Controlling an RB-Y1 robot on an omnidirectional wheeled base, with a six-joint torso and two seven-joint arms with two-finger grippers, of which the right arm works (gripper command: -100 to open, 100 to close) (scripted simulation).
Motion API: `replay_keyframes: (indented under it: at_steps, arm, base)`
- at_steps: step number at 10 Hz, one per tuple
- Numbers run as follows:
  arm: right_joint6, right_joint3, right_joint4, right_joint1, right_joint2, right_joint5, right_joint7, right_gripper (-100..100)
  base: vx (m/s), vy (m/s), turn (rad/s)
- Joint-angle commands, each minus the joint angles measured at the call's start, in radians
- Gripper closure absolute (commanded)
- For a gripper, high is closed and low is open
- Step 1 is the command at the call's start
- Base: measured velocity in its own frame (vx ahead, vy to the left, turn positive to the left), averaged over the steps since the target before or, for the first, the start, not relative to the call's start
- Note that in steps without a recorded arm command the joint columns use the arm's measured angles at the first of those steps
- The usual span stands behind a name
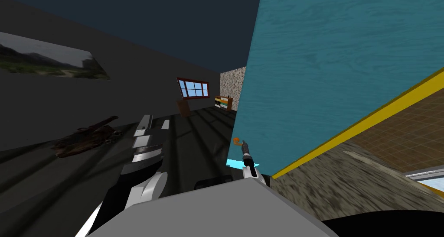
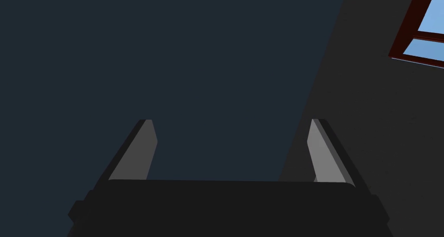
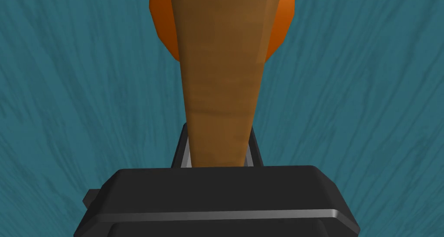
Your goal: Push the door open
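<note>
A teal wood-grain door [image 1: 321, 78] stands swung partly open on my right, with a yellow frame strip [image 1: 368, 121] along its far side. Its orange-brown lever handle [image 1: 236, 141] sits near the door's free edge. My right gripper [image 1: 243, 147] reaches up to that handle. In the right wrist view the brown lever [image 3: 221, 95] runs out from between the fingers, which press its sides, and the orange rose [image 3: 284, 22] and the teal door face [image 3: 368, 95] lie behind. My left gripper [image 2: 230, 132] is raised to the left of the door, open and empty.
Past the door's edge lies a dim room with a dark striped floor [image 1: 204, 130], a red-framed window [image 1: 193, 88], a small brown chair [image 1: 184, 107] and a low cabinet [image 1: 223, 102]. A dark brown heap [image 1: 84, 137] lies by the left wall. Speckled wall [image 1: 329, 182] is at the room's far end.
</note>
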Motion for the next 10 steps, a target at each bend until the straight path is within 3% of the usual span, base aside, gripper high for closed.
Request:
replay_keyframes:
  at_steps: [1, 7, 9, 10]
  arm:
    - [0.005, -0.015, -0.022, 0.006, 0.006, -0.007, 0.006, 100]
    - [0.004, -0.067, -0.018, 0.004, 0.046, -0.034, 0.024, 100]
    - [0.004, -0.094, -0.012, 0.01, 0.016, -0.047, 0.027, 100]
    - [0.004, -0.101, -0.012, 0.01, 0.013, -0.051, 0.029, 100]
  base:
    - [0.187, 0.074, -0.074]
    - [0.179, 0.058, -0.065]
    - [0.098, 0.008, -0.044]
    - [0.2, 0.04, -0.061]
